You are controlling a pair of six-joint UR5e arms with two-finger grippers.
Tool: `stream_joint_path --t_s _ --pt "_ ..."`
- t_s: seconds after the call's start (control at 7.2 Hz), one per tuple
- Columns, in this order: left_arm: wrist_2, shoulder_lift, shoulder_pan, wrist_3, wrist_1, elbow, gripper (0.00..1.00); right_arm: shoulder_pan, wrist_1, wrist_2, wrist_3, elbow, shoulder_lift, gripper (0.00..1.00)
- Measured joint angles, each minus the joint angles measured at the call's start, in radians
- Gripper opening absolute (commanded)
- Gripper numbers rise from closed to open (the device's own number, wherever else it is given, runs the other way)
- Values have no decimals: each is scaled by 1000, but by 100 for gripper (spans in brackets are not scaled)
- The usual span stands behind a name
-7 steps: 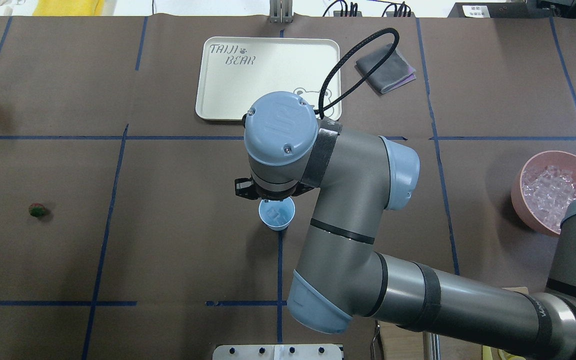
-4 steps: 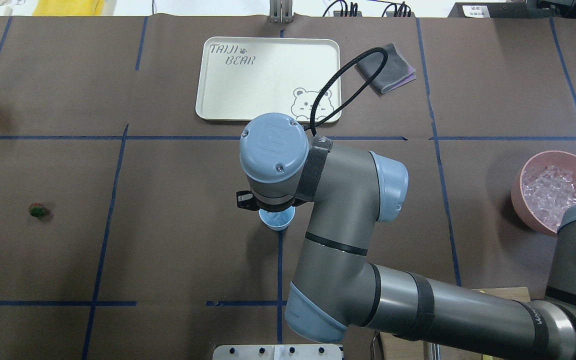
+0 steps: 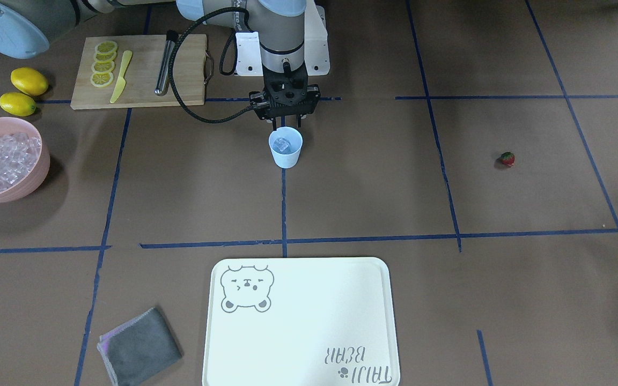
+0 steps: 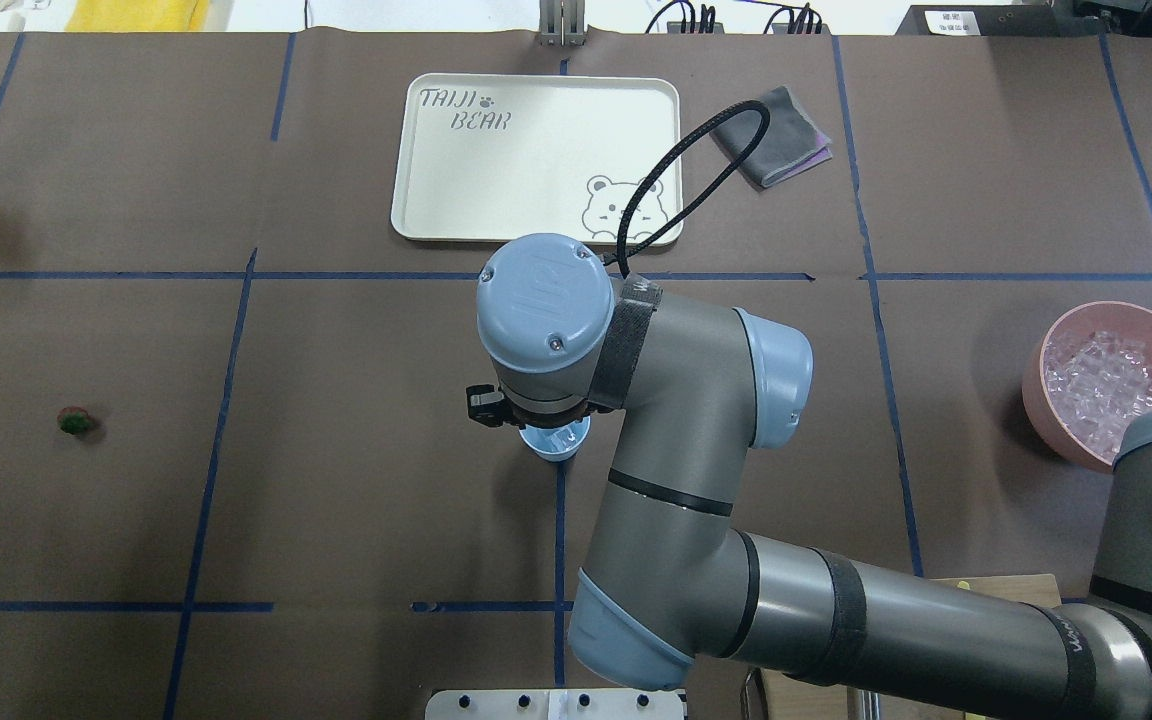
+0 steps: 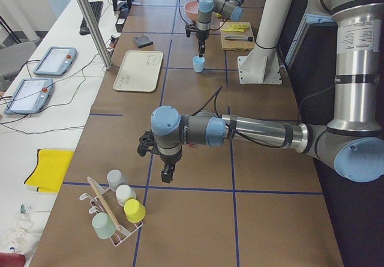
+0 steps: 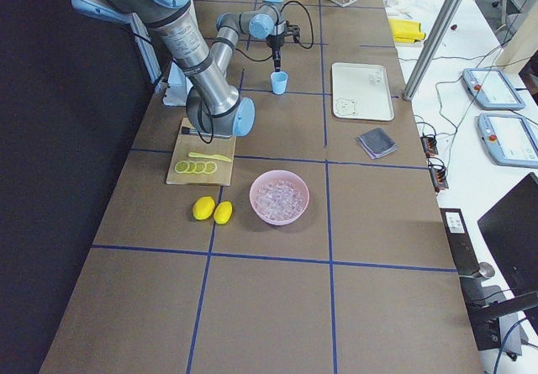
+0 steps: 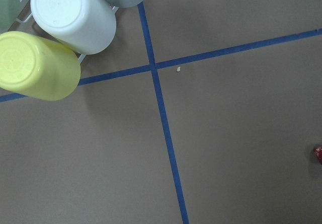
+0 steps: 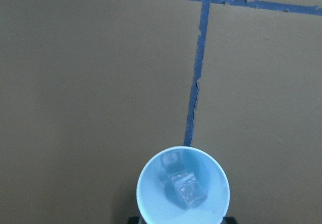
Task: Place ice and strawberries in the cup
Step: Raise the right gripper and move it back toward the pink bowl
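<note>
Blue cup (image 3: 286, 156) holding ice (image 3: 281, 144) sits just under the right gripper (image 3: 286, 127); fingers spread, empty.

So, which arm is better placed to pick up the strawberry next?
Left. The strawberry lies on its side, at its wrist camera's edge; the right arm hangs over the cup, far away.

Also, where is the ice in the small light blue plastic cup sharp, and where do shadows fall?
Right wrist view: the small light blue plastic cup and the clear ice cubes in it are sharp. Front-facing view: even light, a soft shadow beside the large pink bowl. Overhead view: the grey right arm hides most of the cup. Side views: too small to judge.
</note>
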Motion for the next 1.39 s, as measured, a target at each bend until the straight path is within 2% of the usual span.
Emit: stream_joint_path --t_s 0.42,0.69,0.97,1.39 --pt "1 -1 0 1 -2 -3 100 32 -1 12 -25 17 -3 99" --pt "2 -1 0 0 0 -20 100 147 -5 72 -135 53 -47 99" --pt "5 -2 1 -3 1 -25 100 302 -5 191 -322 82 -128 100" --pt "4 -4 2 -8 0 -25 100 584 -1 357 -786 88 -318 100"
